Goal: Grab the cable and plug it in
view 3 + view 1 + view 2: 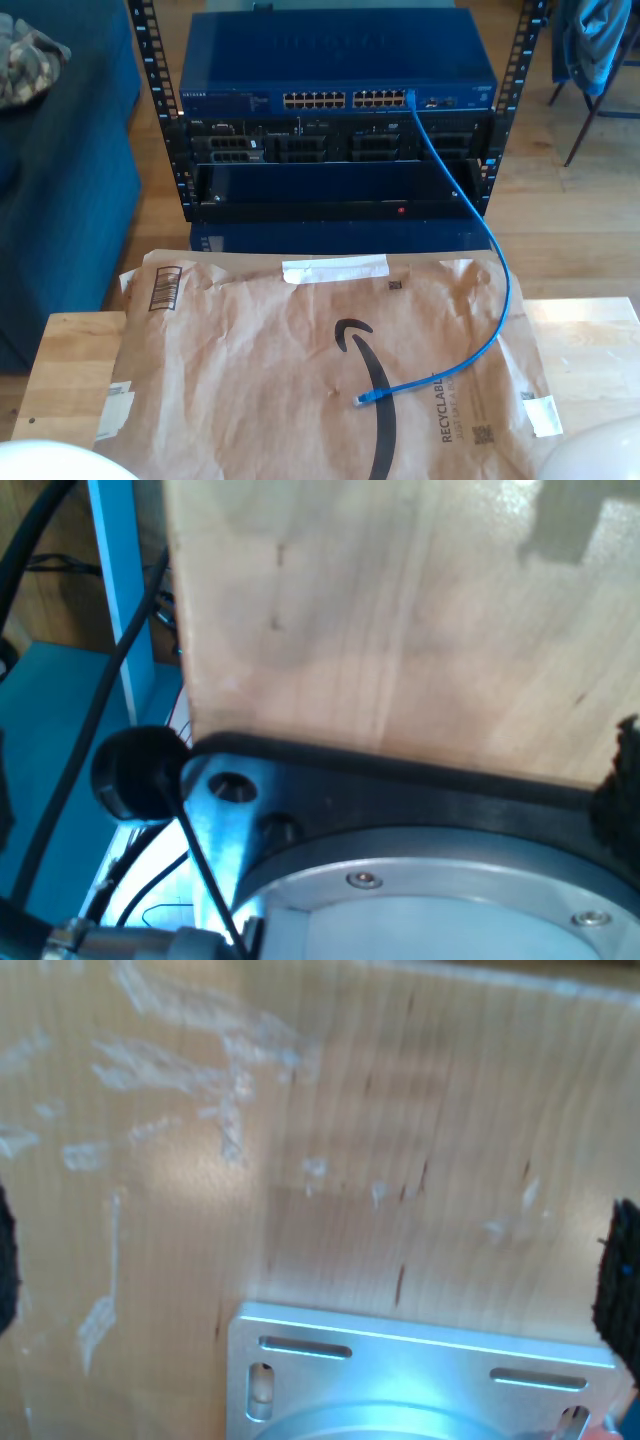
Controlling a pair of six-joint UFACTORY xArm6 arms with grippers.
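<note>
On the brown paper (250, 350), cable (470, 355), loose plug (362, 399).

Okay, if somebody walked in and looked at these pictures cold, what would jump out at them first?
Probably the bright-blue cable: one end sits in a port at the exterior view's right end of the blue network switch, and it curves down to a loose clear plug lying on the brown paper mailer. That crinkled mailer covers most of the wooden table, right in front of the rack.
</note>
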